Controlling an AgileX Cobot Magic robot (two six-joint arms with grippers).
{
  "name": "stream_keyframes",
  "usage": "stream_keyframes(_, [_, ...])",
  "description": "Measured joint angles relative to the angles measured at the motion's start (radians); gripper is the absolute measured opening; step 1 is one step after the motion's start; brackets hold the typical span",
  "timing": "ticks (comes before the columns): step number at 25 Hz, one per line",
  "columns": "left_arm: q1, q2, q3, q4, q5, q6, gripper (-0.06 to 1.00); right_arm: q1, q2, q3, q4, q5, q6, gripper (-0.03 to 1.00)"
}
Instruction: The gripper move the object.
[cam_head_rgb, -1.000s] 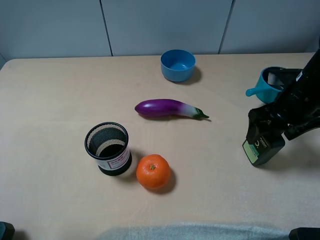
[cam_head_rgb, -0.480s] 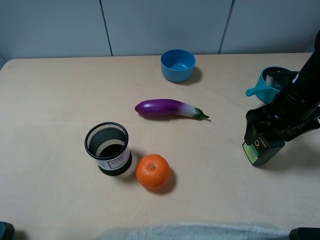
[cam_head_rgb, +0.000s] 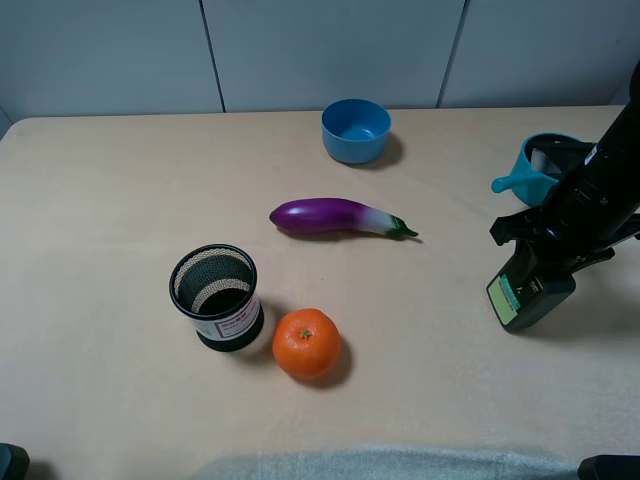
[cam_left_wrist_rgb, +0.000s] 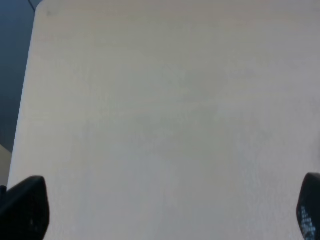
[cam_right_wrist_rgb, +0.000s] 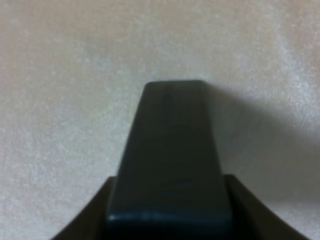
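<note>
- Left gripper (cam_left_wrist_rgb: 165, 210): spread wide over bare table (cam_head_rgb: 110, 200), nothing between its 2 fingertips, well apart from the job.
- Mesh cup (cam_head_rgb: 214, 296), near left, just beside the orange (cam_head_rgb: 306, 343): nothing in it.
- Bottle (cam_head_rgb: 530, 295): stands on the table at the right, green label facing the camera, well apart from the cup and orange.
- Right gripper (cam_head_rgb: 540, 250): down over the bottle's top, 1 finger on each side. The wrist view is blurred, so I cannot tell whether they press it or sit slack.
- Risk: the bottle is tall on a small base. A loose or uneven hold up near the cap could let it swing, slip or tip over in a lift.
- Risk: the teal cup (cam_head_rgb: 530, 170) sits just behind the arm, so a backward sweep could knock it.
- Teal cup: partly hidden by the arm, contents not visible.
- Blue bowl (cam_head_rgb: 356, 130), farthest, beyond the eggplant (cam_head_rgb: 335, 216): empty.
</note>
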Motion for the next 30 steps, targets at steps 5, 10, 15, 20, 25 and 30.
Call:
stream_keyframes(5, [0.000, 0.000, 0.000, 0.000, 0.000, 0.000, 0.99, 0.000, 0.000, 0.000, 0.000, 0.000, 0.000, 0.29])
stream_keyframes(10, [0.000, 0.000, 0.000, -0.001, 0.000, 0.000, 0.99, 0.000, 0.000, 0.000, 0.000, 0.000, 0.000, 0.29])
stream_keyframes(15, [0.000, 0.000, 0.000, -0.001, 0.000, 0.000, 0.99, 0.000, 0.000, 0.000, 0.000, 0.000, 0.000, 0.29])
stream_keyframes(20, [0.000, 0.000, 0.000, -0.001, 0.000, 0.000, 0.99, 0.000, 0.000, -0.001, 0.000, 0.001, 0.000, 0.29])
stream_keyframes(25, [0.000, 0.000, 0.000, -0.001, 0.000, 0.000, 0.99, 0.000, 0.001, -0.032, -0.001, 0.039, 0.000, 0.29])
stream_keyframes(30, [0.000, 0.000, 0.000, -0.001, 0.000, 0.000, 0.99, 0.000, 0.001, -0.060, -0.001, 0.077, 0.000, 0.29])
